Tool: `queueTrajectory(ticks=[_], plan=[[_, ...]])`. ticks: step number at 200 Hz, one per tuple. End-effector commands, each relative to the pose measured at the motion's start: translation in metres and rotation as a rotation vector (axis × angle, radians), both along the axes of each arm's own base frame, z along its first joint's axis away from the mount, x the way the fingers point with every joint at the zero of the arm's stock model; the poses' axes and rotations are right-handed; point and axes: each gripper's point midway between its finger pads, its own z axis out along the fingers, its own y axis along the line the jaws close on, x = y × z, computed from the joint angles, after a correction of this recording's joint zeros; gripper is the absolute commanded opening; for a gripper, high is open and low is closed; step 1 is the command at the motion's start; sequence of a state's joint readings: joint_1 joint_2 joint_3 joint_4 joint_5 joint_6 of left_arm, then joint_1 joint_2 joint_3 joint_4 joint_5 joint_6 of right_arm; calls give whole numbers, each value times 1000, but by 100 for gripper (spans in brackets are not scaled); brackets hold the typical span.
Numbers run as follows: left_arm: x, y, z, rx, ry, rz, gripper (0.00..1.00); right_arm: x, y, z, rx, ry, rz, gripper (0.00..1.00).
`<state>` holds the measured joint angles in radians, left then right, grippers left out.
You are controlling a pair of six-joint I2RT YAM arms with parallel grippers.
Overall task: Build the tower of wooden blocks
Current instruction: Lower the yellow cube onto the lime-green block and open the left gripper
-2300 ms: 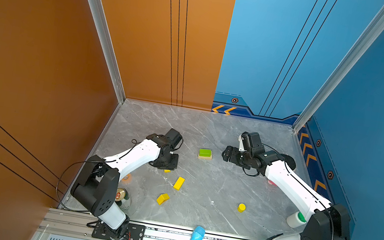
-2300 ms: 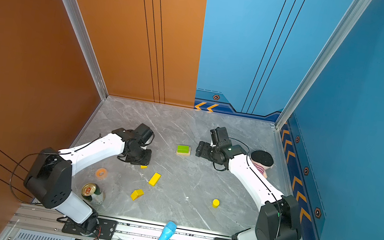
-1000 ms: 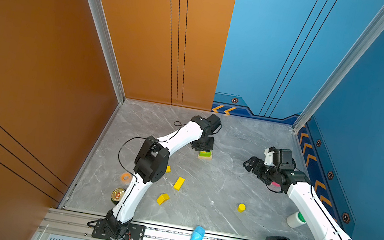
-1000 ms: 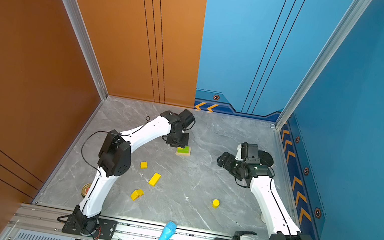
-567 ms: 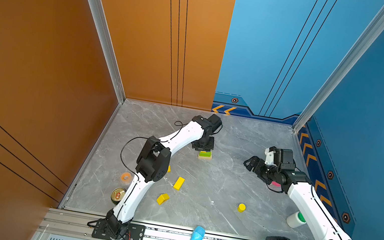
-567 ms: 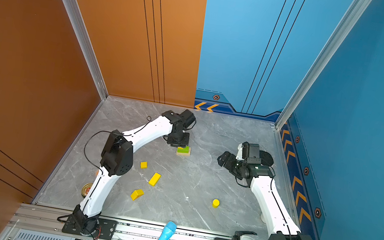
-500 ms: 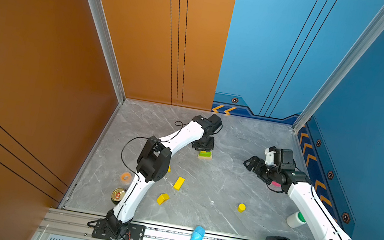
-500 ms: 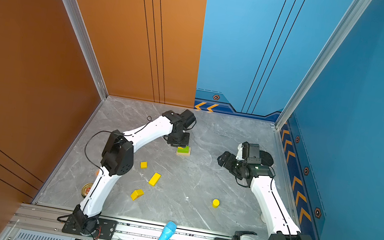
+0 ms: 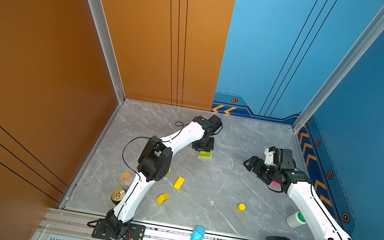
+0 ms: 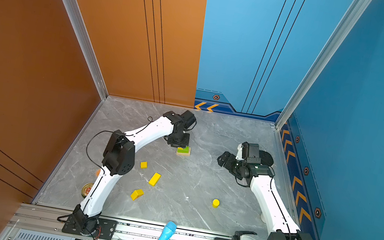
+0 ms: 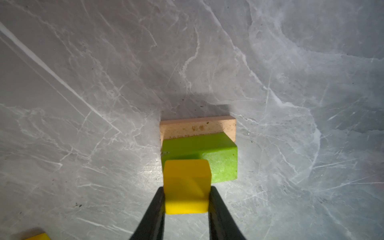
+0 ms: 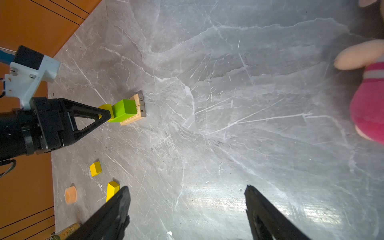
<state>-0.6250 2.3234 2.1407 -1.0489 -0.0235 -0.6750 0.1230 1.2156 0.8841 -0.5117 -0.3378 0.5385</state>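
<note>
**A:** What sat at the far left of the table (image 9: 214,182)?

**B:** A drink can (image 9: 117,195) stood by the lower part of the left arm. An orange ring (image 9: 126,177) lay just behind it.

**A:** And the spare blocks?

**B:** A loose yellow cube (image 10: 143,165) lay close to the left arm's elbow. The roof-shaped piece (image 9: 162,198) lay nearer the front edge. The yellow bar (image 9: 178,183) lay flat a little to the right of both. None of the three touched another.

**A:** Where was the tower?

**B:** The tower (image 9: 205,154) stood farther back, about mid-table. It was two tan planks (image 12: 139,104) side by side on the table, with the green bar (image 11: 207,153) lying across them.

**A:** What was the left gripper doing?

**B:** The left gripper (image 11: 187,192) pointed down over the stack. Its fingers were clamped on the held yellow cube (image 11: 186,180), which was at the top of the green bar, toward one end. I couldn't tell whether the cube rested on the bar.

**A:** And to the right?

**B:** The yellow cylinder (image 9: 241,207) stood upright, alone, toward the front. The right gripper (image 12: 187,190) hovered well apart from the tower, its jaws spread wide with nothing between them. A pink soft toy (image 12: 369,104) lay just beside it. A white bottle (image 9: 295,219) with a green cap sat near the right wall, partly behind the right arm.
</note>
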Motion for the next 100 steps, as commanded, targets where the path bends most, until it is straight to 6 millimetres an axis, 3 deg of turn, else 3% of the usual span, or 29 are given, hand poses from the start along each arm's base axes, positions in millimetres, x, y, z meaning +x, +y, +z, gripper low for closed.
queueTrajectory(ticks=[1,100], plan=[[1,3,-3,31,5,9,34,0,-1,-6,-3,7,11,88],[1,2,-5,30,8,11,41,0,-2,-7,0,10,9,88]])
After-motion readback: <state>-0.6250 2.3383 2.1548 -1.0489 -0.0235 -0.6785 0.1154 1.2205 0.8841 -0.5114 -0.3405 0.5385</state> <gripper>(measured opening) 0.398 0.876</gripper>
